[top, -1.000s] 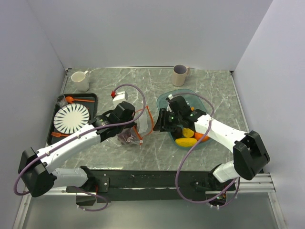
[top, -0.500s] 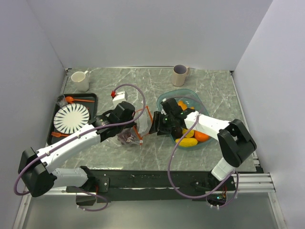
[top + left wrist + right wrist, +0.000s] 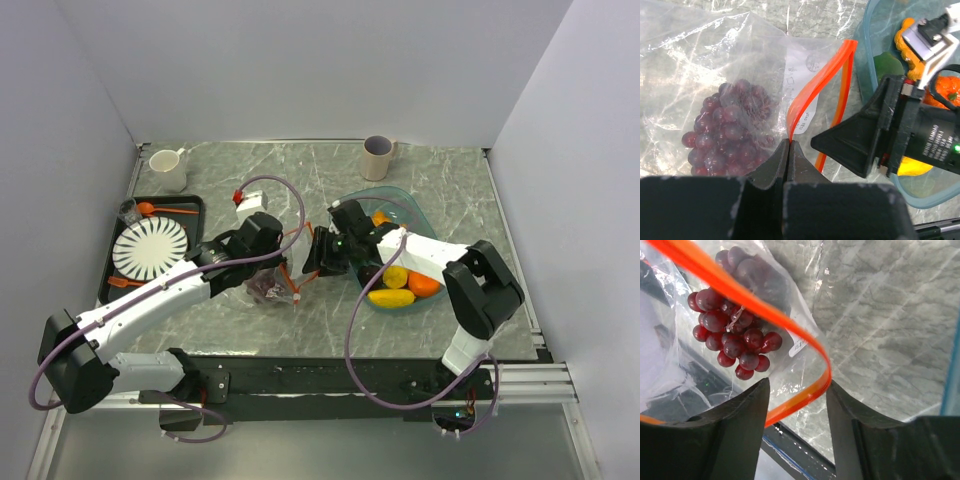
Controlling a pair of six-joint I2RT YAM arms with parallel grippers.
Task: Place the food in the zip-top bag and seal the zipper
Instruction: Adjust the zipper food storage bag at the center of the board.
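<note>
The clear zip-top bag [image 3: 695, 60] lies between the arms with the purple grape bunch [image 3: 725, 125] inside; the grapes also show in the right wrist view [image 3: 737, 340]. My left gripper [image 3: 789, 143] is shut on the orange-red zipper [image 3: 807, 90] at the bag's mouth. My right gripper [image 3: 797, 390] is open, and its jaws straddle the far loop of the zipper [image 3: 805, 340] without touching it. In the top view the right gripper [image 3: 312, 262] sits beside the left gripper [image 3: 285, 266]. A lemon [image 3: 396, 276], an orange [image 3: 424, 285] and a yellow banana-like piece [image 3: 391, 298] lie in the teal bowl [image 3: 418, 208].
A black tray [image 3: 195, 205] at the left holds a striped plate [image 3: 150, 247], an orange spoon [image 3: 160, 209] and a fork [image 3: 122, 282]. A white mug [image 3: 168, 169] and a grey cup [image 3: 377, 156] stand at the back. The green avocado [image 3: 885, 65] lies in the bowl.
My right gripper has moved left from over the bowl to the bag's mouth. The left gripper has kept its hold on the zipper and has not moved.
</note>
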